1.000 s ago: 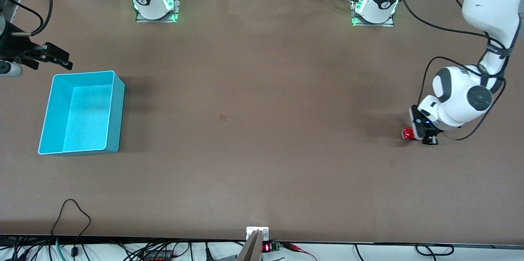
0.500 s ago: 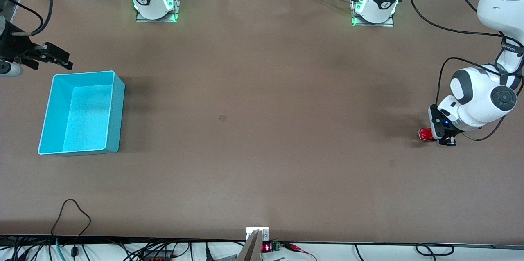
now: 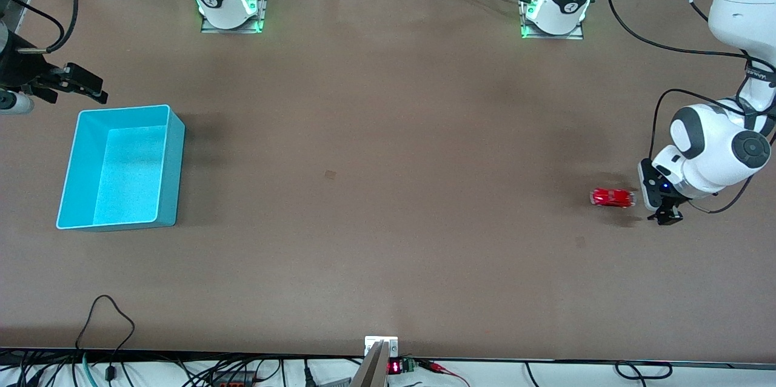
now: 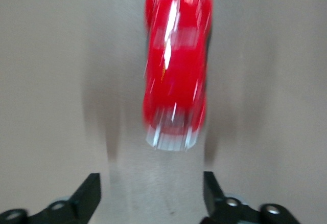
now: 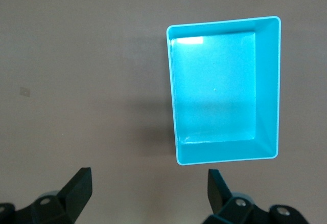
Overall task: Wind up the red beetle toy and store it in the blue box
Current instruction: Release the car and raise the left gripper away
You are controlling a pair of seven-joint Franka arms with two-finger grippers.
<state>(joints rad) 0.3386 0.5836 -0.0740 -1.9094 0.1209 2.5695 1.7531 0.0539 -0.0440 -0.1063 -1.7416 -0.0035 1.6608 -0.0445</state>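
two pincers, both spread wide and holding nothing. the left pincer (image 3: 665, 216) sits low at the left arm's end of the worktop (image 3: 388, 193), and the red beetle toy (image 3: 612, 197) lies free just beside it, toward the blue box (image 3: 173, 156). in the left wrist view the toy's long axis runs straight out from between the fingers. the right pincer (image 3: 82, 87) waits near the box, well apart from the toy, so the left arm is nearer.

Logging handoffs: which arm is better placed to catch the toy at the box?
Right, probably. Its open claw hangs beside the blue box; the red beetle toy sits free by the open left claw.
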